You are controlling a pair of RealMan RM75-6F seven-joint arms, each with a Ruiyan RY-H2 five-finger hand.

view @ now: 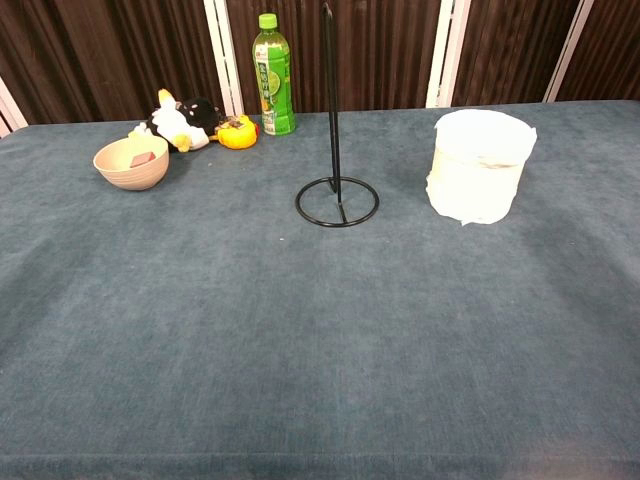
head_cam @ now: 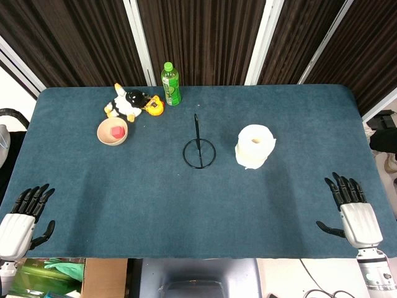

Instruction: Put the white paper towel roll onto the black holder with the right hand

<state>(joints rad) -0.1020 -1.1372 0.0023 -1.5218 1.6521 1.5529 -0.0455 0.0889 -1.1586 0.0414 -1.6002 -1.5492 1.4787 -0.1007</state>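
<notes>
The white paper towel roll stands upright on the blue table, right of centre. The black holder, a ring base with a thin upright rod, stands just left of the roll, apart from it. My right hand lies flat at the table's near right edge, fingers spread, holding nothing, well short of the roll. My left hand lies at the near left edge, also spread and empty. Neither hand shows in the chest view.
A green bottle stands at the back centre. Beside it lies a plush toy, and a beige bowl holding a pink block sits at the back left.
</notes>
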